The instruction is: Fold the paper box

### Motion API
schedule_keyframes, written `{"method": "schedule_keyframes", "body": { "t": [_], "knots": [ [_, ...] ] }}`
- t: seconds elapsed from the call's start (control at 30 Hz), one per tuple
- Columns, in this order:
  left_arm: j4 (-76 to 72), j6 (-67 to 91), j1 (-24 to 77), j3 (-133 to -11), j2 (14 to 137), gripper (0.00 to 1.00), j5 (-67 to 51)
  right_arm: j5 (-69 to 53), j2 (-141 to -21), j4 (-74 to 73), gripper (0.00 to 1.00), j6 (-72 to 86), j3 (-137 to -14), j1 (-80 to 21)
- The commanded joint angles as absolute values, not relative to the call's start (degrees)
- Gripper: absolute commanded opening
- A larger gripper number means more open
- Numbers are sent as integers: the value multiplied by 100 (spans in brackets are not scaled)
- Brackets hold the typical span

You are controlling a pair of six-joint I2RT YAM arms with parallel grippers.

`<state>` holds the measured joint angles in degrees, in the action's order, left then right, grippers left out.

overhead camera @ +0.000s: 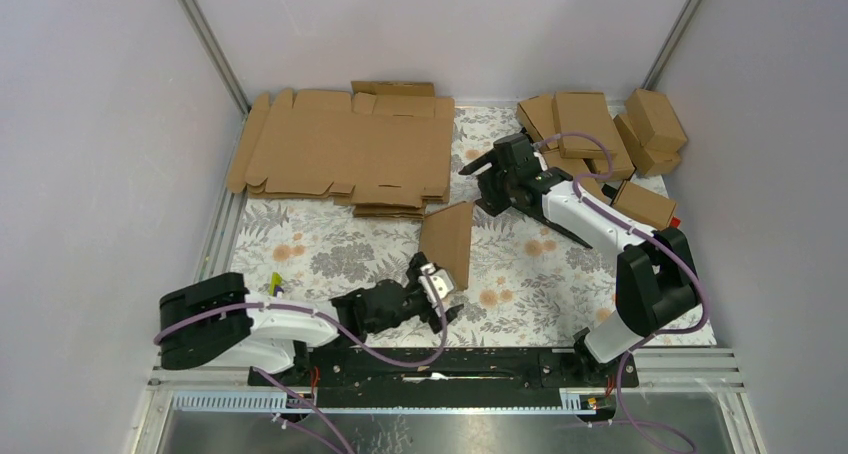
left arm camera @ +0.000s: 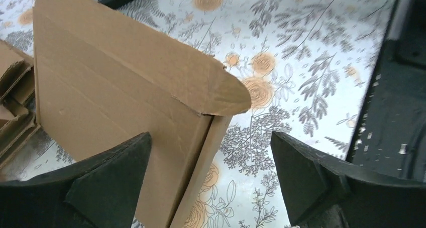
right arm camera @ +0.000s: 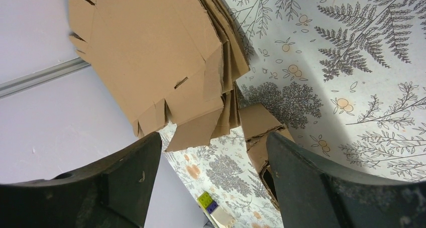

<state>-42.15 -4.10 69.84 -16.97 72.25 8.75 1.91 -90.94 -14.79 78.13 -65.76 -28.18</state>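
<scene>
Centre of the top view: the paper box [overhead camera: 447, 236], plain brown creased cardboard, partly folded, stands on edge on the floral mat [overhead camera: 330, 244], its long axis running up the frame. It sits just above my left gripper [overhead camera: 440, 296], the nearer one. Its fingers are spread wide, holding nothing, with the box's edge between them. My right gripper [overhead camera: 478, 186], also spread and empty, hovers to the box's upper right.

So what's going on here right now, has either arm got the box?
Neither has. The partly folded paper box stands on edge in the middle, with one end between the fingers of the left gripper, which is wide open and not gripping. The right gripper, also open and empty, hovers by the stack of flat blanks. Folded boxes are piled at the back right.
</scene>
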Motion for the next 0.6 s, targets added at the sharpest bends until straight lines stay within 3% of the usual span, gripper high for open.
{"method": "schedule_keyframes", "body": {
  "t": [0.0, 0.27, 0.33, 0.47, 0.57],
  "knots": [
    [-3874, -725, 7206, -2286, 7686, 99, 2146, 367, -9039, -1503, 84, 7695, -6759, -2891],
    [-3187, -734, 7393, -3323, 8995, 96, 3643, 176, -8905, -1412, 84, 7779, -6537, -2892],
    [-3087, -902, 7571, -3530, 9237, 85, 4094, 222, -8840, -1411, 84, 7780, -6503, -2892],
    [-3237, -853, 7699, -3426, 9059, 46, 4181, 475, -8619, -1420, 86, 7642, -6364, -2887],
    [-3380, -777, 7699, -3194, 8596, 37, 4145, 736, -8400, -1424, 93, 7391, -6236, -2859]
  ]
}}
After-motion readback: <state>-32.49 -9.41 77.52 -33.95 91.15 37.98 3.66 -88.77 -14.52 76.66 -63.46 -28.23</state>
